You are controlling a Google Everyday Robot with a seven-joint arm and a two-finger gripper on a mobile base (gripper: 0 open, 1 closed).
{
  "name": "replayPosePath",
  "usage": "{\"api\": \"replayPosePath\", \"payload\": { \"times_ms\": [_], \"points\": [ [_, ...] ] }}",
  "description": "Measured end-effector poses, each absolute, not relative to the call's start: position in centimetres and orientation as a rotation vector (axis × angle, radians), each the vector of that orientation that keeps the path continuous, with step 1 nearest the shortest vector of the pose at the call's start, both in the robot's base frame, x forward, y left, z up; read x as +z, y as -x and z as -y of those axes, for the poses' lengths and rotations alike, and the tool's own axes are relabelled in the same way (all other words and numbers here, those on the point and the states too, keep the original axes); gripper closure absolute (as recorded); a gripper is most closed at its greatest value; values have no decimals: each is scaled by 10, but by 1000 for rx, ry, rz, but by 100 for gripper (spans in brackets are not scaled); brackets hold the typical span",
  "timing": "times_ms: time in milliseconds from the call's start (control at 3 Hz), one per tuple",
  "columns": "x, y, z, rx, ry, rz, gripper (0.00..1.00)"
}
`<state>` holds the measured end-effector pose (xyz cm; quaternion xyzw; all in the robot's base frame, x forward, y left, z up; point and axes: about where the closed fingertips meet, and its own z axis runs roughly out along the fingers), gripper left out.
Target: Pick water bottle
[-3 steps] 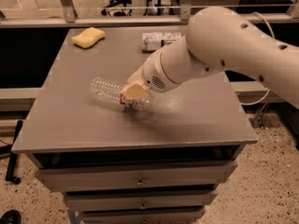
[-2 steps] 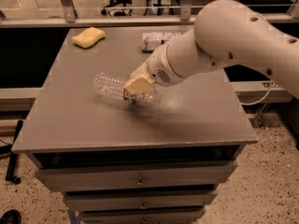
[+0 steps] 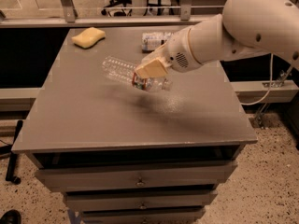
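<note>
Leaving the yellow sponge (image 3: 88,36) alone at the far left of the table (image 3: 93,120), it being no part of the job. Holding the water bottle (image 3: 117,71) nearly level and seemingly clear of the surface, judging by the shadow beneath, with the gripper (image 3: 146,74) clamping tan fingers (image 3: 151,68) across the label band, probably for balance near the middle. Ignoring the white-labelled bottle (image 3: 156,40) lying behind, and reaching in from the right.
</note>
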<state>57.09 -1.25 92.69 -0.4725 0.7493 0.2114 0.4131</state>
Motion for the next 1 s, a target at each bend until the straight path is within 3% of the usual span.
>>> {"api": "replayPosePath", "payload": {
  "times_ms": [1000],
  "points": [
    [950, -579, 26, 664, 1121, -1855, 100]
  ]
}}
